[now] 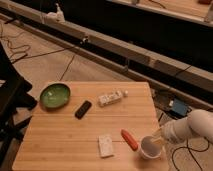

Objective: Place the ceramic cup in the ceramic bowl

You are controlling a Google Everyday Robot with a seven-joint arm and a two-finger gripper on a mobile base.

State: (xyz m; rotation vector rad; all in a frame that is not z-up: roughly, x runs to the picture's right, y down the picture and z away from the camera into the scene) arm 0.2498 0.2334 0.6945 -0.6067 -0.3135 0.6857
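The ceramic cup [149,147] is small, round and pale, and stands upright near the table's front right corner. The gripper [158,139] comes in from the right on a white arm [192,127] and sits right at the cup's right rim. The ceramic bowl [54,95] is round, shallow and green, and sits at the table's far left corner, far from the cup and gripper.
On the wooden table [70,135] lie a black remote-like object [83,109], a white bottle on its side [111,97], a red object [129,139] just left of the cup and a flat white block [105,145]. Cables run over the floor behind.
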